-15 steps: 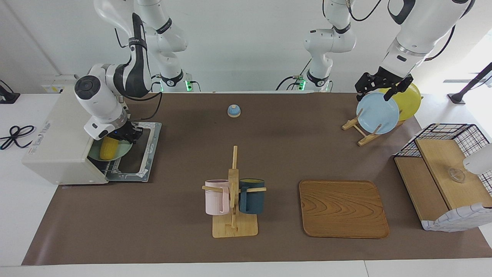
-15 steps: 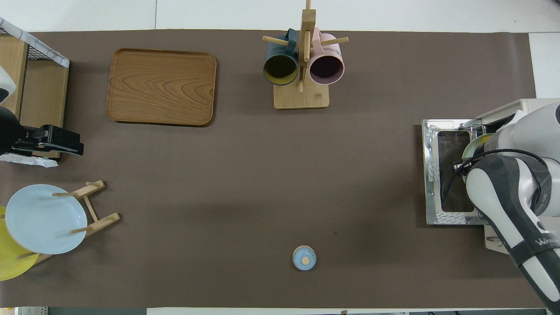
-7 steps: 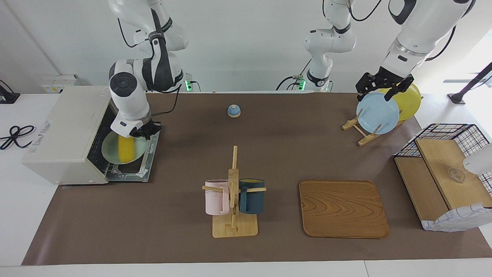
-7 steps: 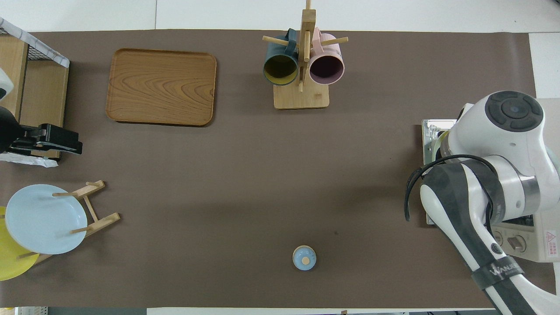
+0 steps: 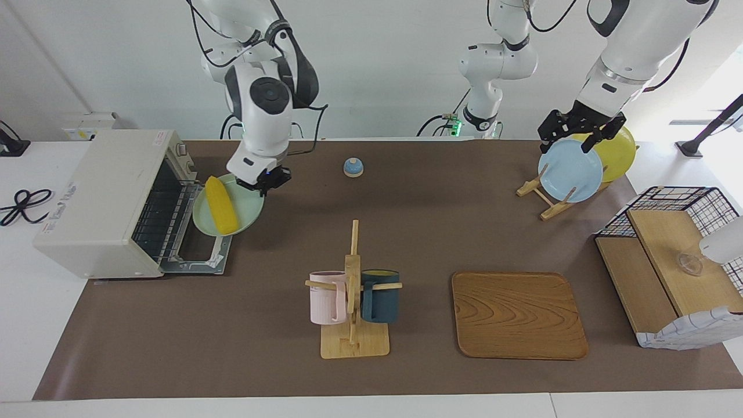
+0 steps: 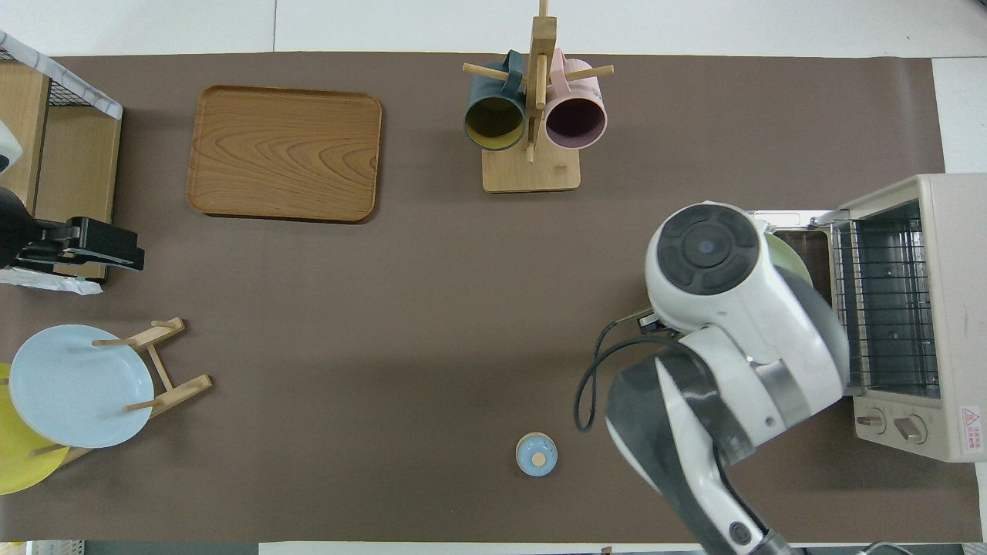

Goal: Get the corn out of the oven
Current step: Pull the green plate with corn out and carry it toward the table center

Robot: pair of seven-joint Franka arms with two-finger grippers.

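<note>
**Inspector:** Presently, the right gripper [image 5: 262, 179] is clamping shut on the rim of the pale green round plate [image 5: 246, 212], which is carrying the bright yellow, slender corn cob [image 5: 221, 204]. The plate is hanging in the air over the dropped dark-glass door [image 5: 200, 255] of the boxy off-white toaster oven [image 5: 98, 197], clear of the wire rack [image 5: 159, 215].

**Supervisor:** Why is it gripping the plate and not the corn?

**Inspector:** In my judgement, the plate is serving as a carrier: the cob is lying loose across it, so lifting by the rim is bringing the corn out without touching it. The plate is tilting somewhat, so the cob could roll.

**Supervisor:** And the other arm?

**Inspector:** The left gripper [image 5: 580, 132] is waiting with fingers apart, high beside the light blue plate [image 5: 570, 171] in the wooden rack [image 5: 543, 197], at the left arm's end of the brown surface [image 5: 406, 232].

**Supervisor:** Progress?

**Inspector:** The corn is out of the oven, but not yet set down.
</note>
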